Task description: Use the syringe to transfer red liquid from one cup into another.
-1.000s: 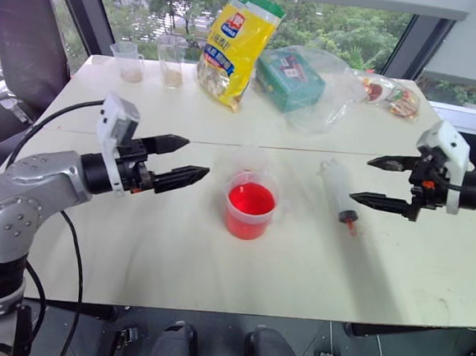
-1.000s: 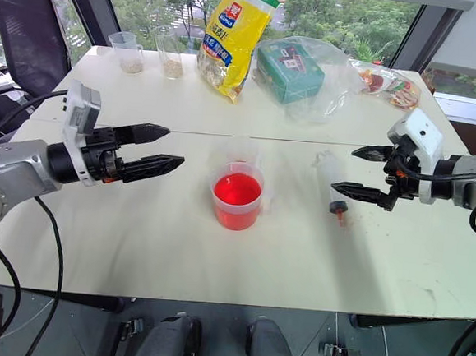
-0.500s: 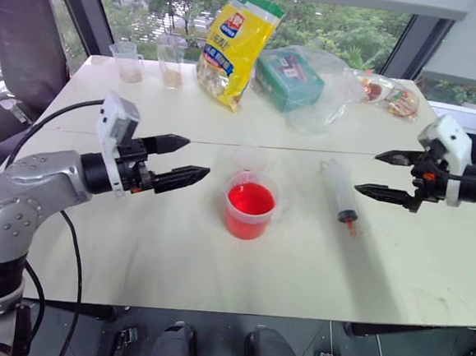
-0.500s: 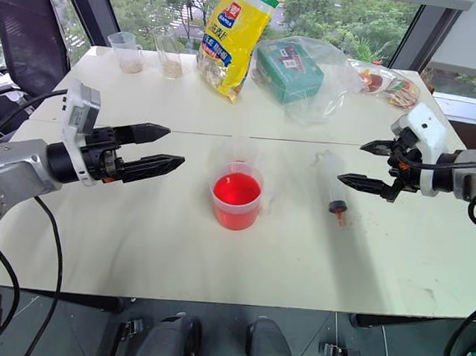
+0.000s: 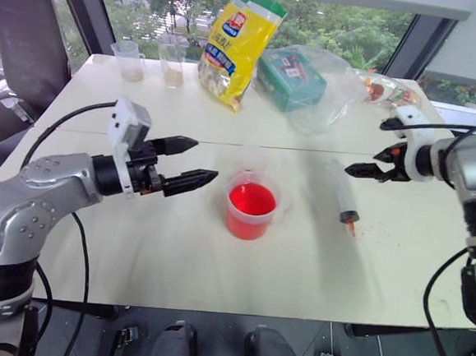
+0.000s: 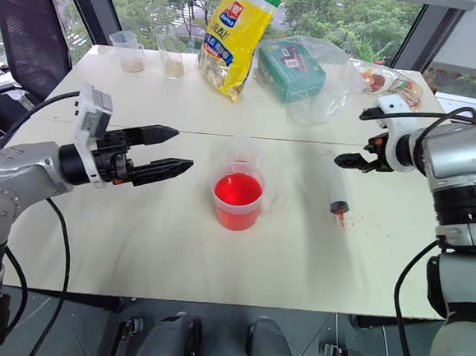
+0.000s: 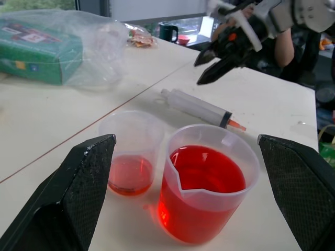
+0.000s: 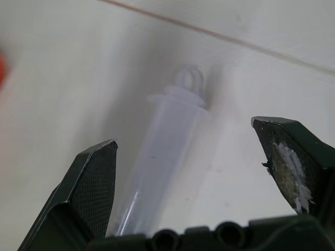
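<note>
The syringe (image 5: 340,194) lies on the white table right of centre, its red-orange tip toward me and its plunger end away. My right gripper (image 5: 364,147) hangs open just over the plunger end, tilted down; in the right wrist view the syringe's barrel (image 8: 167,141) lies on the table beyond the gap between the fingers, untouched. The squat cup of red liquid (image 5: 250,210) stands mid-table. Right behind it is the narrow clear cup (image 7: 131,151) with a little red liquid at its bottom. My left gripper (image 5: 202,160) is open, level, left of both cups, pointing at them.
At the table's far side are a yellow bag (image 5: 236,42), a green box in a clear plastic bag (image 5: 291,77), two clear cups with beige contents (image 5: 130,61) and snack packets (image 5: 385,91). Small red drops (image 5: 359,231) mark the table by the syringe's tip.
My right gripper has moved away from me and a little leftward, from the syringe's right side to above its plunger end, rolling and tipping downward. The left gripper has stayed put.
</note>
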### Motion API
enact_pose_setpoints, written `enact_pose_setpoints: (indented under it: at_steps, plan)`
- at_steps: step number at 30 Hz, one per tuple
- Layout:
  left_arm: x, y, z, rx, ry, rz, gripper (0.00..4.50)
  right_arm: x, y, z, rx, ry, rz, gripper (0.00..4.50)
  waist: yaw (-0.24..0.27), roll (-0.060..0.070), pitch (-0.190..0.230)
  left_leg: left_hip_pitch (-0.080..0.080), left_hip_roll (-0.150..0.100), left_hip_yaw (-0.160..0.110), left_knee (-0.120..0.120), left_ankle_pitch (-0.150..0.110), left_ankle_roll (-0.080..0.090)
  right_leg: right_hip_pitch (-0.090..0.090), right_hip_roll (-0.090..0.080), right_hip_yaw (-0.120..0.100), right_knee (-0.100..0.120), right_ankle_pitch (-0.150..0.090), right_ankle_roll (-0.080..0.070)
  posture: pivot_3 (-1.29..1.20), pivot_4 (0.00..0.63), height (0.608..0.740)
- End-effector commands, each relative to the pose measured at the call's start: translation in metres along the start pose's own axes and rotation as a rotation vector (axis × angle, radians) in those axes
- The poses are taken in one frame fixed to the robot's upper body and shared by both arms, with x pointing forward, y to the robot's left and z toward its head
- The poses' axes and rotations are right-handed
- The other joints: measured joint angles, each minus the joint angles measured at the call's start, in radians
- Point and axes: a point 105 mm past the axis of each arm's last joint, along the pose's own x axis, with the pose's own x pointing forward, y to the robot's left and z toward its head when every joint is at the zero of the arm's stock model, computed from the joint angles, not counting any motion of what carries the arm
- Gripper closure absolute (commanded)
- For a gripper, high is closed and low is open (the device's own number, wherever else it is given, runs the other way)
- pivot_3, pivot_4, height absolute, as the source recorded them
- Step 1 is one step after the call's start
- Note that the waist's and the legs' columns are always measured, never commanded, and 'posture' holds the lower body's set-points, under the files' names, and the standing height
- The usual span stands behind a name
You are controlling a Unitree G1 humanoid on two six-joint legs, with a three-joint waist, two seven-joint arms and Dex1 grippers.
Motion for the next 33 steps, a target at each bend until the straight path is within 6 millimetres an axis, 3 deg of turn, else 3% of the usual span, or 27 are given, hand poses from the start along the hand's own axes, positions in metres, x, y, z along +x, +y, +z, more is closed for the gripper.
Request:
enact_pose_setpoints:
  at_steps: [1,6,14,21,22,25,29,33]
  plan:
    - [0.001,-0.002,0.009,0.047,-0.039,0.001,0.0,0.004,-0.002,-0.001,0.016,0.031,-0.018,0.03,0.0,0.0,0.0,0.0,0.0,0.0,0.0,0.0,0.0,0.0,0.0,0.0,0.0,0.0,0.0,0.0,0.15,0.74]
    - [0.001,-0.006,0.007,0.045,-0.049,0.011,0.0,0.023,0.002,-0.016,0.036,0.097,-0.013,0.03,-0.002,0.0,0.0,0.0,0.0,0.0,0.0,0.0,0.0,0.0,0.0,0.0,0.0,0.0,0.0,0.0,0.15,0.74]
    - [-0.001,-0.008,0.004,0.037,-0.055,0.039,0.0,0.041,0.016,-0.02,0.005,0.141,0.028,0.03,-0.006,0.0,0.0,0.0,0.0,0.0,0.0,0.0,0.0,0.0,0.0,0.0,0.001,0.0,0.0,0.0,0.15,0.74]
    - [-0.003,-0.006,0.005,0.046,-0.06,0.057,0.0,0.048,0.029,-0.014,-0.009,0.145,0.062,2.85,-0.006,0.0,0.0,0.0,0.0,0.0,0.0,0.0,0.0,0.0,0.0,0.0,0.001,0.0,0.0,0.0,0.15,0.74]
    - [-0.003,-0.006,0.005,0.046,-0.061,0.057,0.0,0.048,0.029,-0.014,-0.008,0.145,0.063,3.07,-0.006,0.0,0.0,0.0,0.0,0.0,0.0,0.0,0.0,0.0,0.0,0.0,0.001,0.0,0.0,0.0,0.15,0.74]
    - [-0.005,-0.001,0.007,0.061,-0.064,0.072,0.0,0.046,0.034,-0.005,0.001,0.124,0.073,3.08,-0.006,0.0,0.0,0.0,0.0,0.0,0.0,0.0,0.0,0.0,0.0,0.0,0.001,0.0,0.0,0.0,0.15,0.74]
    - [0.002,0.005,0.013,0.078,-0.075,0.073,0.0,0.021,0.023,0.014,0.015,0.022,0.027,3.08,-0.004,0.0,0.0,0.0,0.0,0.0,0.0,0.0,0.0,-0.001,0.0,0.0,0.001,0.0,0.0,0.0,0.15,0.74]
    - [0.0,0.013,0.02,0.084,-0.079,0.067,0.0,-0.018,0.047,0.063,-0.113,-0.335,0.119,3.08,0.002,0.0,0.0,-0.002,0.0,0.0,0.0,0.0,0.0,-0.002,0.0,0.0,0.001,0.0,0.0,0.0,0.15,0.74]
